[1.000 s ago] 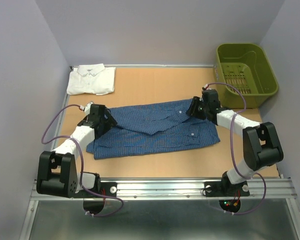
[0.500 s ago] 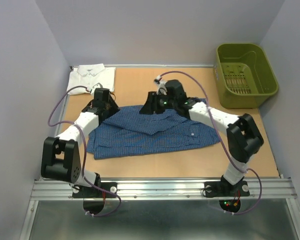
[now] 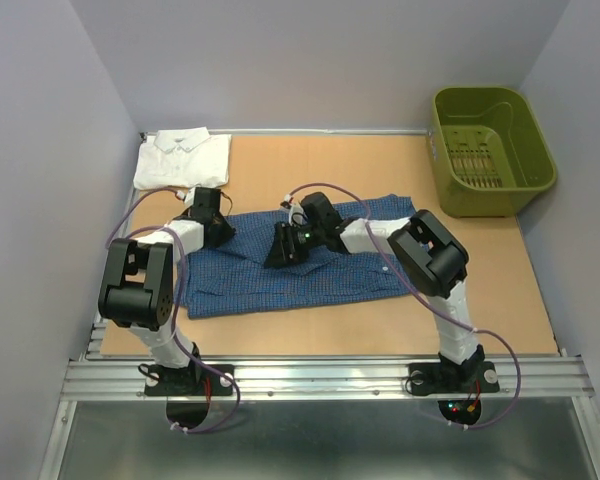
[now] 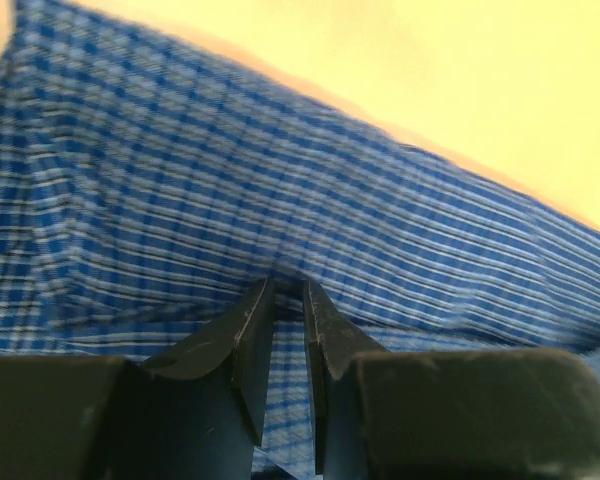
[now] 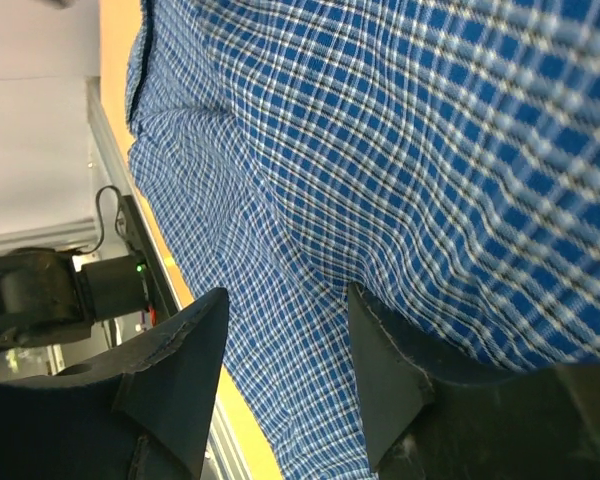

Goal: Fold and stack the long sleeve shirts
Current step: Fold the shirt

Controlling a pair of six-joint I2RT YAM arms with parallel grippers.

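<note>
The blue checked shirt (image 3: 320,275) lies spread across the middle of the table (image 3: 280,170), one flap turned over itself. The white shirt (image 3: 183,160) sits folded in the far left corner. I judge the blue one to be light, limp cloth. It will sag and drag rather than hold a shape, so a single pinch would probably only raise a peak (two holds along one edge look the safer bet). The hem, collar and button placket seem the firmest places to grip, while a pinch in mid-panel may catch only the top layer.

The right arm (image 3: 365,235) bends back across the shirt towards its centre, and the left arm (image 3: 165,240) reaches up along the shirt's left side. The right gripper (image 3: 283,247) points down at the fabric with its jaws spread, and I can make out nothing held between them. The left gripper (image 3: 210,222) is at the shirt's far left edge, jaws nearly together on a small ridge of the blue cloth.
</note>
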